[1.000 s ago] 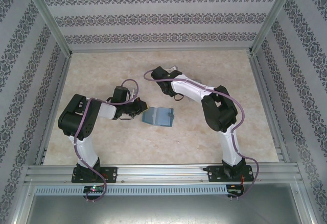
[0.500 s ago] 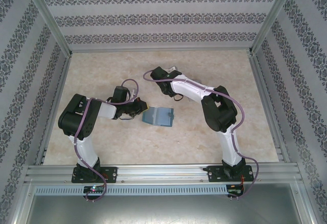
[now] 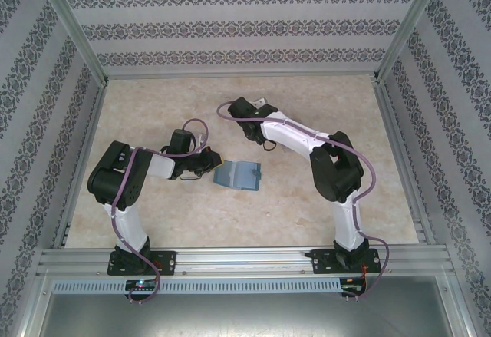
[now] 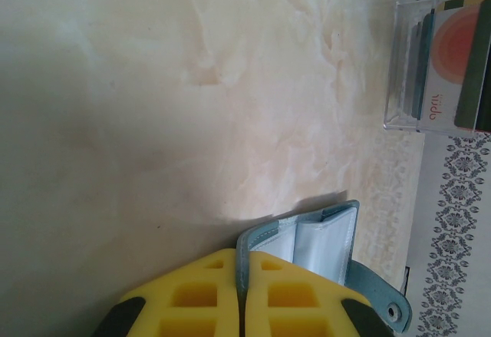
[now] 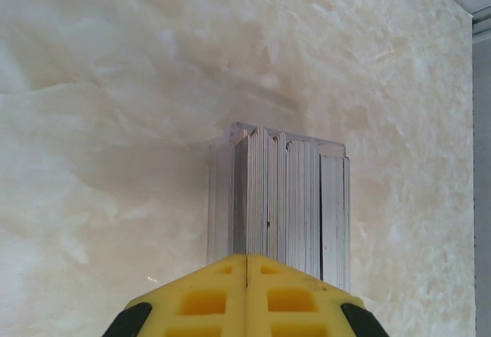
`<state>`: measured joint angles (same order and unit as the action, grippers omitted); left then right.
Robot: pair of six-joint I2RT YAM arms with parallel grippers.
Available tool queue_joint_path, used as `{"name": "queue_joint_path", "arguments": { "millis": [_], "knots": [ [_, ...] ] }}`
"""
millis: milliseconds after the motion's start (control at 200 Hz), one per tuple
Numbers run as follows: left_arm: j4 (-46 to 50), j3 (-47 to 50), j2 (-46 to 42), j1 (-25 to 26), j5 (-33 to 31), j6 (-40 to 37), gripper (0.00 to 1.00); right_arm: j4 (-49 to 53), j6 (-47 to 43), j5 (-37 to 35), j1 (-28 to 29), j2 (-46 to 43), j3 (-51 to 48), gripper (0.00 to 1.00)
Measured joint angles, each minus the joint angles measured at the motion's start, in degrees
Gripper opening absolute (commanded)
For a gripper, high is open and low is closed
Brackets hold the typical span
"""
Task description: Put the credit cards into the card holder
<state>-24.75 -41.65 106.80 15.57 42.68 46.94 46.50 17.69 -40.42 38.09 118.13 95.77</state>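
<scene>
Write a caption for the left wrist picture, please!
Left gripper shut on the open card holder's edge, clear stand of credit cards beyond.

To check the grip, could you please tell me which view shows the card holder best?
The left wrist view: the card holder sits close up, its edge clamped between the left gripper's fingers, pale inner leaves showing. The top external view gives it small, open on the table.

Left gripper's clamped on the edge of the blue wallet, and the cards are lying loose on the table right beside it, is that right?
Not quite. The left gripper is clamped on the wallet edge, but the cards aren't loose on the table beside it: they stand in the clear stand, apart from the wallet. The left wrist view shows this.
</scene>
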Motion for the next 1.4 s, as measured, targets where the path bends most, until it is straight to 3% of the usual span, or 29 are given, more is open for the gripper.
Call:
{"name": "queue_joint_path", "arguments": {
  "millis": [470,939,1399],
  "knots": [
    [0.2,-0.2,0.1,0.0,0.2,0.0,0.00,-2.4,1.7,8.0,-3.5,-2.8,-4.1,0.00],
    [0.3,-0.3,0.1,0.0,0.2,0.0,0.00,-2.4,3.0,8.4,-3.7,-3.3,-4.2,0.00],
    [0.6,-0.3,-0.2,0.1,-0.4,0.0,0.02,-5.3,3.0,10.2,-3.9,-10.6,-8.3,0.00]
  ]
}}
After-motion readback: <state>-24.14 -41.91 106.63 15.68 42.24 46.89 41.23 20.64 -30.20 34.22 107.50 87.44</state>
